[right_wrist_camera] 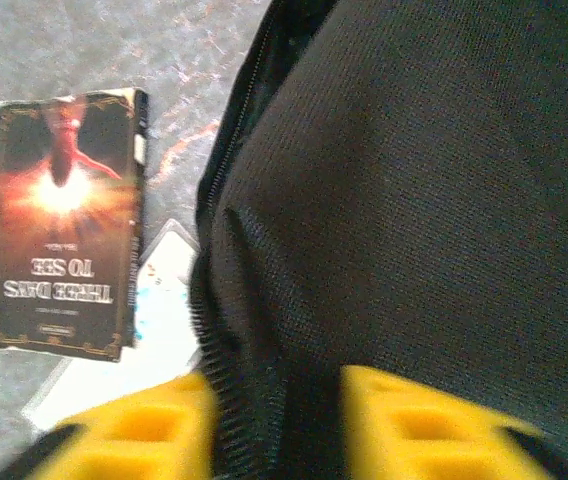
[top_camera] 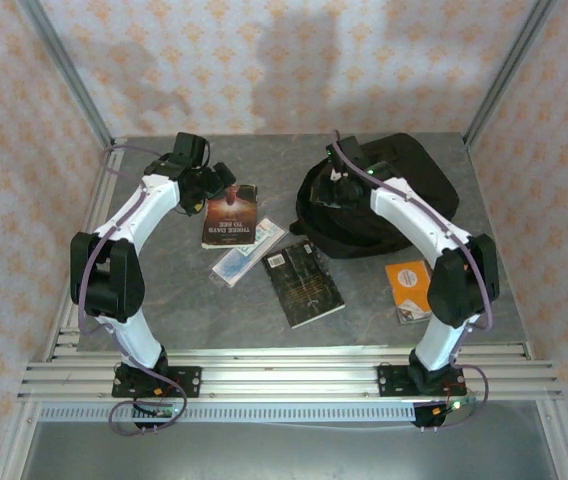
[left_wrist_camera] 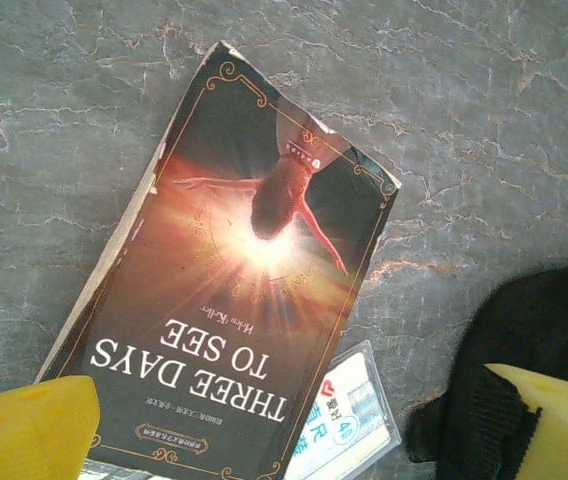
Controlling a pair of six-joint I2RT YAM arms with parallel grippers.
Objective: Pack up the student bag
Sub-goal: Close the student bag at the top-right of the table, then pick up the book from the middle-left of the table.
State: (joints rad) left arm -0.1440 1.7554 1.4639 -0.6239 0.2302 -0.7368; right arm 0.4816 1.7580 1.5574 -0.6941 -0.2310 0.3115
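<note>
Student bag (top_camera: 419, 165) lies right of the Three Days to See book (top_camera: 229, 215).
Left gripper (top_camera: 212, 186) hovers above that book, jaws wide; right gripper (right_wrist_camera: 279, 425) straddles the bag's book-side zip edge, jaws partly apart.

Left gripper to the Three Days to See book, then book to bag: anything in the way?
Nothing visible lies between the left gripper and the book; its cover is bare. Between book and student bag a clear packet lies on the table, and the right gripper sits on the bag's facing side.
</note>
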